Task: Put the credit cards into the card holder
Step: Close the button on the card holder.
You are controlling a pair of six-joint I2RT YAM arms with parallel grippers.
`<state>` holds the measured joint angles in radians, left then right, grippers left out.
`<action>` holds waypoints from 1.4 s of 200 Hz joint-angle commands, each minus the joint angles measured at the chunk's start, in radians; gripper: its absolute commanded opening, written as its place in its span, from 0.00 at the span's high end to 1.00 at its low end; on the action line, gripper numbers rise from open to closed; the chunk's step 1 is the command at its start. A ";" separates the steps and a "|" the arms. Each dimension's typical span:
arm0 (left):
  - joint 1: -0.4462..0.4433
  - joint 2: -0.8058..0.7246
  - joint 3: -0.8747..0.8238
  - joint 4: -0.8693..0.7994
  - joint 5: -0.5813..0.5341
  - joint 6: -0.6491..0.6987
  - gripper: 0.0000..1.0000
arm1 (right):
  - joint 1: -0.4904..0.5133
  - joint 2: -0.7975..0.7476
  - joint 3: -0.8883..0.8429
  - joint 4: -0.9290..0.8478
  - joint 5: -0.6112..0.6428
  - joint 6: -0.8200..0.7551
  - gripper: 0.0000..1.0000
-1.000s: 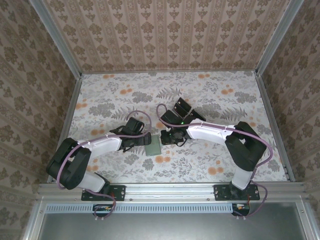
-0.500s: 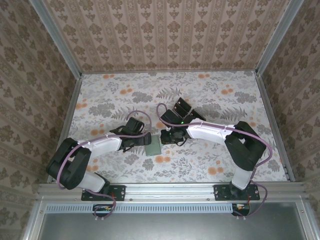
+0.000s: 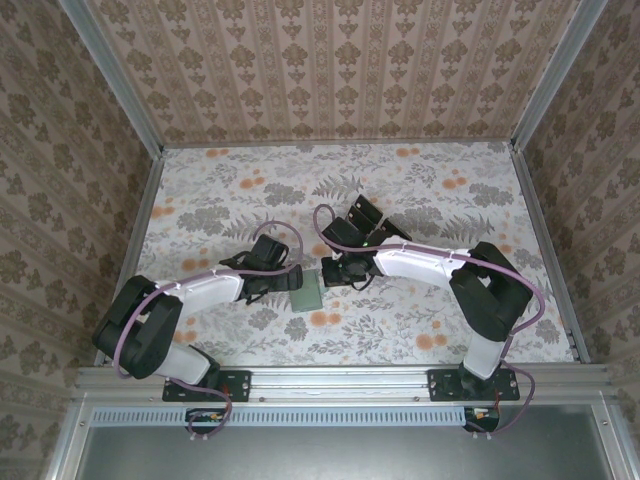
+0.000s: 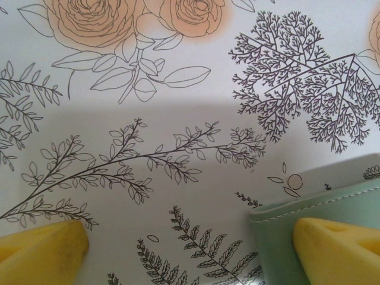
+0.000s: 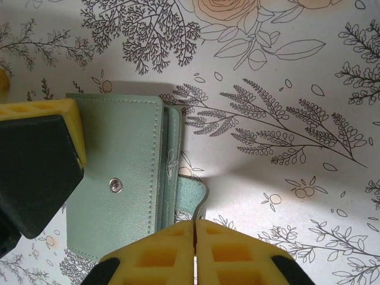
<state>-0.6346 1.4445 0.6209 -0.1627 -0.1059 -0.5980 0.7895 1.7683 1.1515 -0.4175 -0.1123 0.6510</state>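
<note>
Right gripper (image 5: 195, 237) pinched shut on the flap (image 5: 191, 196) of your card holder (image 5: 119, 154).
Your left gripper (image 4: 190, 231) gapes wide, one finger (image 4: 335, 252) covering the holder's corner; the flap's tip is hidden.

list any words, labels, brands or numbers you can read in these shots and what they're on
None: no readable text in any view.
The card holder is plain green, with a blank metal snap.
The table cover and the wallpaper carry only floral patterns, no lettering.
Any marks on the left arm or the right arm are too small to tell.
</note>
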 commanded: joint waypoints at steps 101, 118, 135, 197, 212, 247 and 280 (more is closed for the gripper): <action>-0.002 0.042 -0.044 -0.011 0.027 -0.014 0.00 | -0.005 0.003 0.018 0.099 -0.137 0.053 1.00; -0.004 0.045 -0.044 -0.009 0.028 -0.014 0.00 | -0.004 0.016 0.020 0.114 -0.151 0.062 1.00; -0.004 0.046 -0.046 -0.005 0.029 -0.016 0.00 | -0.003 0.026 0.022 0.127 -0.163 0.070 1.00; -0.007 0.054 -0.050 0.008 0.034 -0.019 0.00 | 0.005 0.074 0.040 0.163 -0.194 0.089 1.00; -0.008 0.055 -0.052 0.009 0.036 -0.020 0.00 | 0.008 0.083 0.044 0.169 -0.198 0.093 1.00; -0.010 0.057 -0.055 0.012 0.037 -0.019 0.00 | 0.013 0.104 0.057 0.180 -0.210 0.100 1.00; -0.010 0.058 -0.057 0.014 0.038 -0.020 0.00 | 0.019 0.124 0.068 0.188 -0.221 0.107 1.00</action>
<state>-0.6411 1.4448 0.6090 -0.1417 -0.1188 -0.5980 0.7994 1.8698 1.1847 -0.2455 -0.3050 0.7399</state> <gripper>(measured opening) 0.997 0.058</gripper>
